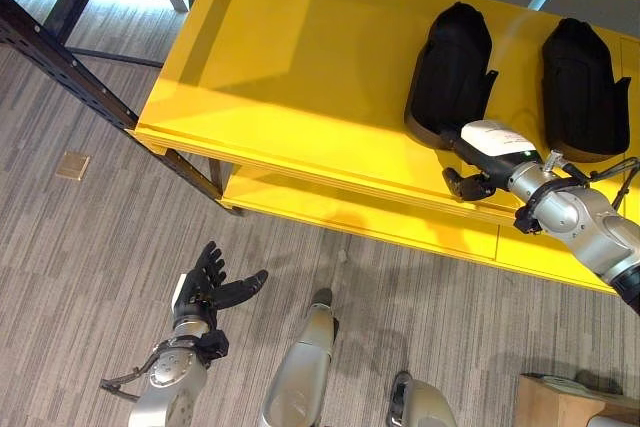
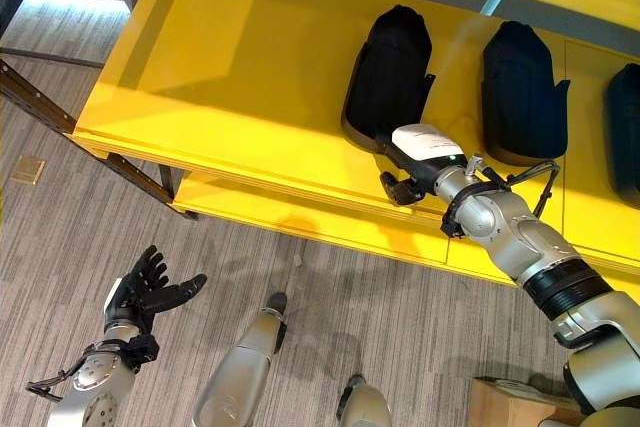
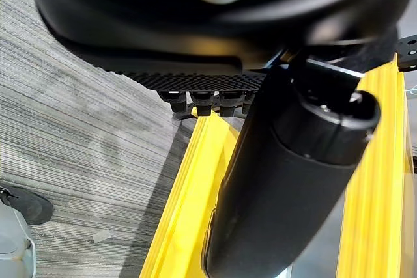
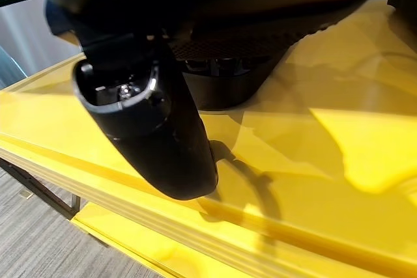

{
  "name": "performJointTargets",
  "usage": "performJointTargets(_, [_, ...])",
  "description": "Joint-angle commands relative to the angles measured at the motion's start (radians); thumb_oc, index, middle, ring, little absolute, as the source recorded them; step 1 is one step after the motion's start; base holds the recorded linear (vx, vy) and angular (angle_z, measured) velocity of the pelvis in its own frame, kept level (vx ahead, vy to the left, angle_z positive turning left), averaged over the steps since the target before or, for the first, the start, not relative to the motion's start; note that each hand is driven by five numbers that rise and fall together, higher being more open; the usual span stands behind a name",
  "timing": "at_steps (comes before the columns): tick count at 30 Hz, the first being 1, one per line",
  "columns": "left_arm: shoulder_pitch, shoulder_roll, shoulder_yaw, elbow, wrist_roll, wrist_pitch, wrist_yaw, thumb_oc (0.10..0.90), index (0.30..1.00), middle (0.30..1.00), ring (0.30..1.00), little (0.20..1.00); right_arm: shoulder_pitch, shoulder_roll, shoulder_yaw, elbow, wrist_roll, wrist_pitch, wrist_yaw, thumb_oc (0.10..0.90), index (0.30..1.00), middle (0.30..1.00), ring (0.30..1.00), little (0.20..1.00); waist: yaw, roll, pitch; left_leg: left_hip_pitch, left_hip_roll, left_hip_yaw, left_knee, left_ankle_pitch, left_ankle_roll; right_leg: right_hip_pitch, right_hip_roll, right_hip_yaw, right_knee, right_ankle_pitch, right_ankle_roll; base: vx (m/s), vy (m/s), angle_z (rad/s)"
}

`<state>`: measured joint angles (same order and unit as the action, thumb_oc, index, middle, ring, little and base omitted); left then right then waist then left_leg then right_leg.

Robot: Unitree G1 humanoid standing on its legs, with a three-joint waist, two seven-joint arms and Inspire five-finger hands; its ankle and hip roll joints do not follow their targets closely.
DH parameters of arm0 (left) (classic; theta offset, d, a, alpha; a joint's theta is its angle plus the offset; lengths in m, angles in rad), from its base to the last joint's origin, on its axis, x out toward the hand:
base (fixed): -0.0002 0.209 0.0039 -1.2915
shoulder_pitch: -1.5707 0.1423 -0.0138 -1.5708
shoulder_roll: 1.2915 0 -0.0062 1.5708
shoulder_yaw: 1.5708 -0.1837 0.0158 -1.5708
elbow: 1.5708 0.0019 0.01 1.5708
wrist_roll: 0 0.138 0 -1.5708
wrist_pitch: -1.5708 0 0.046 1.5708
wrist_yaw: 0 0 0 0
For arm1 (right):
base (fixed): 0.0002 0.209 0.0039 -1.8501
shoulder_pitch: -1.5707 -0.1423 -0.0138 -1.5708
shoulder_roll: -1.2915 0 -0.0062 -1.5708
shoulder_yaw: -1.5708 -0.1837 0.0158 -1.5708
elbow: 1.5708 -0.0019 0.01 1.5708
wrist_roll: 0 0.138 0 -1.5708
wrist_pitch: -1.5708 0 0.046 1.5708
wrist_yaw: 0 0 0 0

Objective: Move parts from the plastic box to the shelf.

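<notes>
Yellow shelf (image 1: 300,77) across the upper frame, two black parts on it at upper right; right hand (image 1: 490,152) at the near end of the left part (image 1: 455,67), fingers spread, not gripping it; second part (image 1: 582,87) beside it; left hand (image 1: 210,287) at lower left over the floor, fingers spread, holding nothing

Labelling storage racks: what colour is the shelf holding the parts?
Bright yellow shelf with dark metal posts, clearest in the left eye view.

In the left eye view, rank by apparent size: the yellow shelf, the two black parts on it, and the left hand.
1. Yellow shelf, by far the largest.
2. The two black parts look about alike, so no ranking between them.
3. Left hand, open above the floor, the smallest.
</notes>
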<state>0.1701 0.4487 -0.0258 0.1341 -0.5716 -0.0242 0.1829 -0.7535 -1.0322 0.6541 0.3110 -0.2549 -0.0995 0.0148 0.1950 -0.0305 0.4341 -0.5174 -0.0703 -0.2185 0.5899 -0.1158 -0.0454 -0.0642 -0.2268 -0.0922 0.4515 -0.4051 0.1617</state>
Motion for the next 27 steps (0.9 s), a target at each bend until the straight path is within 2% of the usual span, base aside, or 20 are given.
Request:
performJointTargets(1, [0.050,0.053,0.060,-0.090,0.049,-0.082,-0.021,0.900,1.000,1.000,1.000,1.000,-0.038,-0.098,-0.030,-0.054,-0.003,0.007,-0.023,0.900,1.000,1.000,1.000,1.000,-0.008,-0.001,-0.086,-0.025,0.123,-0.070,-0.014,-0.013,-0.044,-0.008,0.003,0.012,-0.027,0.018,-0.075,0.00,0.000,0.00])
performJointTargets(5, [0.057,0.048,0.069,-0.093,0.046,-0.080,-0.018,0.900,1.000,1.000,1.000,1.000,-0.047,-0.120,-0.068,-0.109,0.035,0.003,-0.040,0.900,1.000,1.000,1.000,1.000,-0.007,-0.008,-0.093,-0.024,0.123,-0.070,-0.013,-0.014,-0.044,0.003,0.004,0.009,-0.042,0.019,-0.072,0.00,0.000,0.00])
performJointTargets(17, [0.066,0.058,0.086,-0.086,0.051,-0.069,-0.029,0.900,1.000,1.000,1.000,1.000,-0.067,-0.201,-0.218,-0.219,0.105,-0.002,-0.109,0.900,1.000,1.000,1.000,1.000,0.001,-0.054,-0.150,-0.022,0.120,-0.069,-0.012,-0.025,-0.044,0.060,-0.003,-0.012,-0.117,0.047,-0.052,0.01,0.006,-0.01])
performJointTargets(27, [0.072,0.053,0.091,-0.083,0.052,-0.064,-0.032,0.900,1.000,1.000,1.000,1.000,0.056,-0.152,-0.365,-0.240,0.118,0.001,-0.151,0.900,1.000,1.000,1.000,1.000,-0.010,-0.070,-0.187,-0.024,0.113,-0.060,-0.010,-0.030,-0.038,0.096,-0.008,-0.015,-0.183,0.080,-0.034,0.00,0.000,0.00])
